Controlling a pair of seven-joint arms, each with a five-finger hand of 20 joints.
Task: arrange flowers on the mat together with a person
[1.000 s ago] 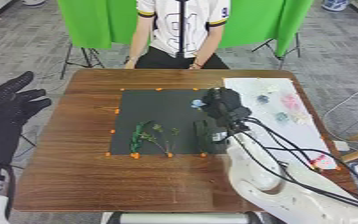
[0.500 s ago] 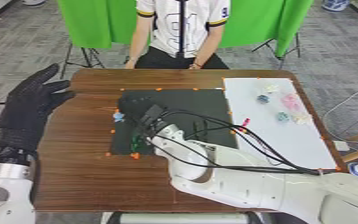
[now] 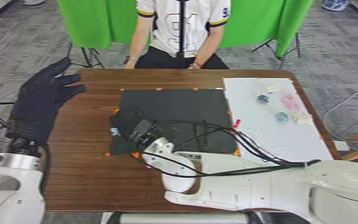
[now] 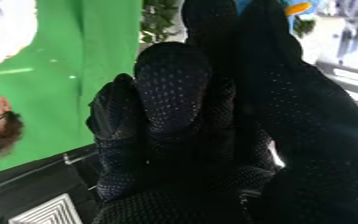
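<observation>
In the head view my right hand [image 3: 127, 121] is over the left edge of the dark mat [image 3: 180, 102]. It pinches a blue flower [image 3: 115, 131], which shows at the hand's left side. The right wrist view has my right hand [image 4: 171, 95] close up, with the blue flower [image 4: 302, 7] and its orange centre by the thumb and finger tips. Green leaves [image 4: 160, 21] show beside the fingers there. My left hand [image 3: 44, 97] is raised off the table's left side with straight fingers. My right hand and arm cover the mat's lower left part.
A white sheet [image 3: 269, 142] lies on the right of the table [image 3: 91, 187]. On it are a dark blue flower [image 3: 262, 99], a pink one [image 3: 290, 103], a teal one [image 3: 282, 117] and pale ones. My right arm with its cables crosses the near part of the mat.
My right hand has carried the blue flower leftward across the mat, then a little nearer along its left edge. The left hand has shifted slightly right.
</observation>
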